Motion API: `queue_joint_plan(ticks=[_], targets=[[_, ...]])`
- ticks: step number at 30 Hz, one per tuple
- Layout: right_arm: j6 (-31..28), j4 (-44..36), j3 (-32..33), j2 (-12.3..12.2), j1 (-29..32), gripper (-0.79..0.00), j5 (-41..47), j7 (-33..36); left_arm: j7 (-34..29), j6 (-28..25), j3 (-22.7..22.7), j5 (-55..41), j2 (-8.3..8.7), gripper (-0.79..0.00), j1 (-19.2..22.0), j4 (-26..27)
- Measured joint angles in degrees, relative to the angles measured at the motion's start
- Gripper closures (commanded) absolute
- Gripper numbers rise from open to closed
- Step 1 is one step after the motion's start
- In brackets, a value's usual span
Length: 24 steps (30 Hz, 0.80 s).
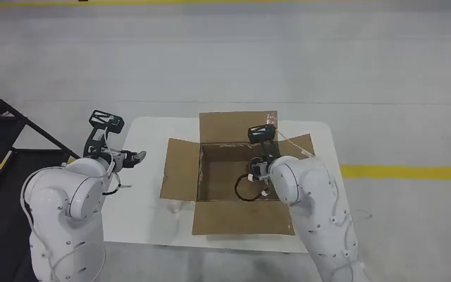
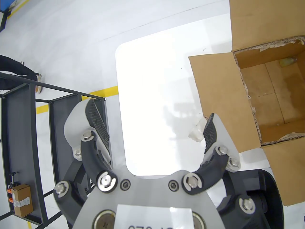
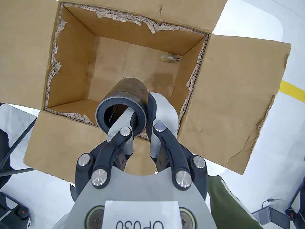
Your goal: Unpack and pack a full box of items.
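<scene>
top view: mounted above the arms, faces down. Farthest off, with the worktop (image 1: 151, 141) and box (image 1: 182, 169) mid-frame.
left wrist view: sits behind the left hand (image 2: 152, 110), faces down at a worktop corner. The box is at the right edge of frame, mid range.
right wrist view: sits behind the right hand (image 3: 139, 110) and the dark cylinder (image 3: 126, 94) it grips, faces down into the box mouth. Nearest of the three.
overlap: the box is in all three. Both wrist views share its floor and the small fitting (image 3: 169, 57) in one corner.

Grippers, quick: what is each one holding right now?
Left gripper: open, empty.
Right gripper: closed on a dark metal cylinder, over the cardboard box.
</scene>
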<state>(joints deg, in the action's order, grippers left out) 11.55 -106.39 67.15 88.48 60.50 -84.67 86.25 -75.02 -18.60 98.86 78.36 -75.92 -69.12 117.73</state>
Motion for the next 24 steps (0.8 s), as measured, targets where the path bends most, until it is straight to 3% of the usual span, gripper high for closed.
queue_joint_plan(ticks=[11,24], targets=[[1.07,-0.36,1.79,-0.15,0.89,0.000,0.21,-2.15,0.00,0.00,0.00,0.00,0.00,-0.785,0.00,0.00],[4.33,-8.56,21.81,-2.00,4.21,0.000,1.80,1.77,0.00,0.00,0.00,0.00,0.00,-0.785,0.00,0.00]])
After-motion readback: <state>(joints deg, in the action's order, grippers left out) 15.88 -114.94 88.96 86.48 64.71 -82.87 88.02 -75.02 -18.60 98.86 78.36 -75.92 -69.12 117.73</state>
